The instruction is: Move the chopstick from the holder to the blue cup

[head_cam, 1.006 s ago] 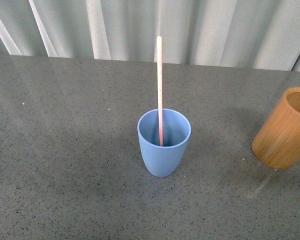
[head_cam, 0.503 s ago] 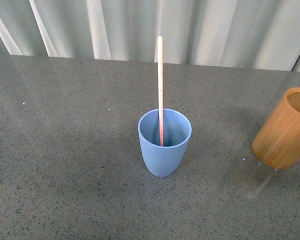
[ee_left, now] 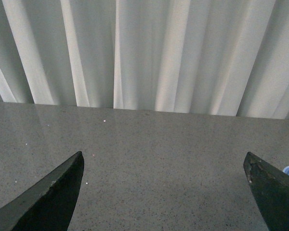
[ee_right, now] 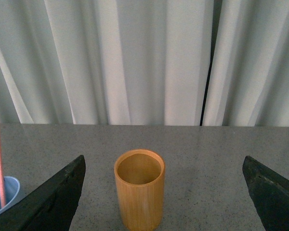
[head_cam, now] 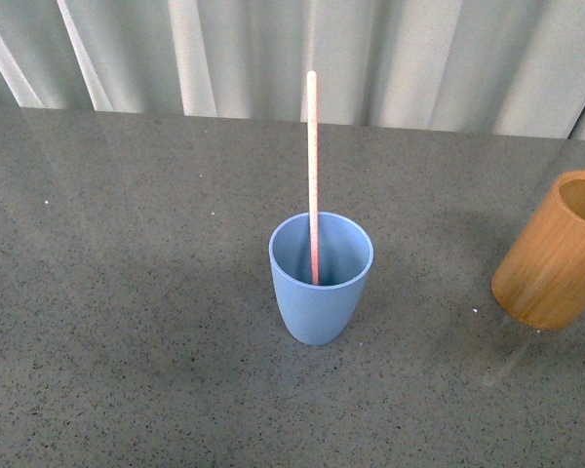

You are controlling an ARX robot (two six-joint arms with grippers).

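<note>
A: Front view? 
B: The chopstick (head_cam: 312, 175) stands upright in the blue cup (head_cam: 320, 288) on the bench (head_cam: 127, 292); the holder (head_cam: 556, 253) stands empty, well apart to the right.

A: Wrist views? 
B: The left end effector (ee_left: 164, 192) is spread, holding nothing; the right end effector (ee_right: 164, 192) is likewise spread, facing the holder.

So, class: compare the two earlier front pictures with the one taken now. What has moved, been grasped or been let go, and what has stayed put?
Nothing has visibly changed. The chopstick stands in the blue cup as before, and the holder sits empty at the right edge. Neither arm enters the front view; in the wrist views the left gripper and the right gripper are open, holding nothing.
</note>
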